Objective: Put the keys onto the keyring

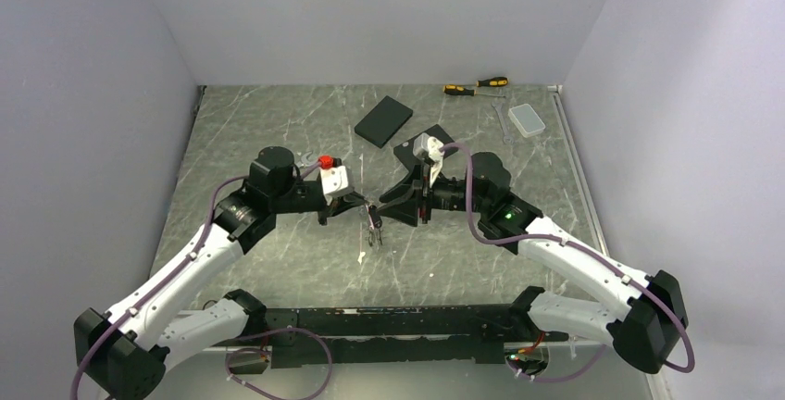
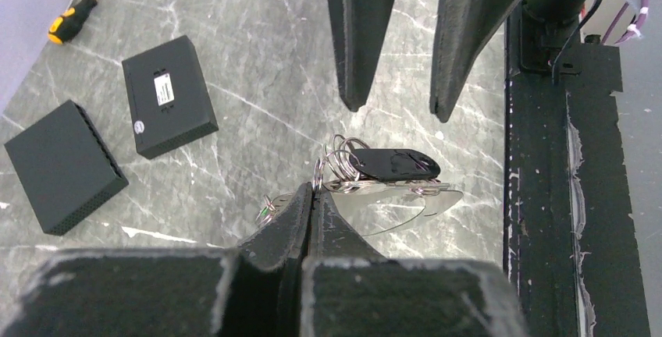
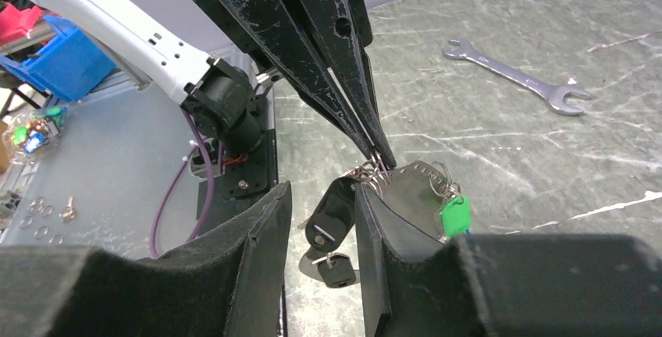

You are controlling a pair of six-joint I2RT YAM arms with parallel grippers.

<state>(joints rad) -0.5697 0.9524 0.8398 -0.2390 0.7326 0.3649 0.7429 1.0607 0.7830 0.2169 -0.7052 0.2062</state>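
Note:
The bunch of keys [image 1: 373,231] hangs above the table between the two grippers. My left gripper [image 2: 314,193] is shut, with a silver ring of the bunch pinched at its fingertips. Below them a black fob [image 2: 394,164] and flat silver keys hang against the thin grey curve of the keyring [image 2: 400,225]. My right gripper [image 3: 322,196] is open. The black fob [image 3: 332,216] and a black-headed key [image 3: 336,269] hang in the gap between its fingers. A green-headed key [image 3: 455,216] sits outside its right finger. The left gripper [image 3: 380,156] reaches the bunch from the left.
Two black boxes [image 1: 383,120] [image 1: 424,147] lie behind the grippers. Yellow-and-black screwdrivers [image 1: 476,86] and a clear plastic box [image 1: 528,120] are at the back right, and a wrench [image 3: 515,76] lies on the marble. A small pale piece [image 1: 361,256] rests below the bunch.

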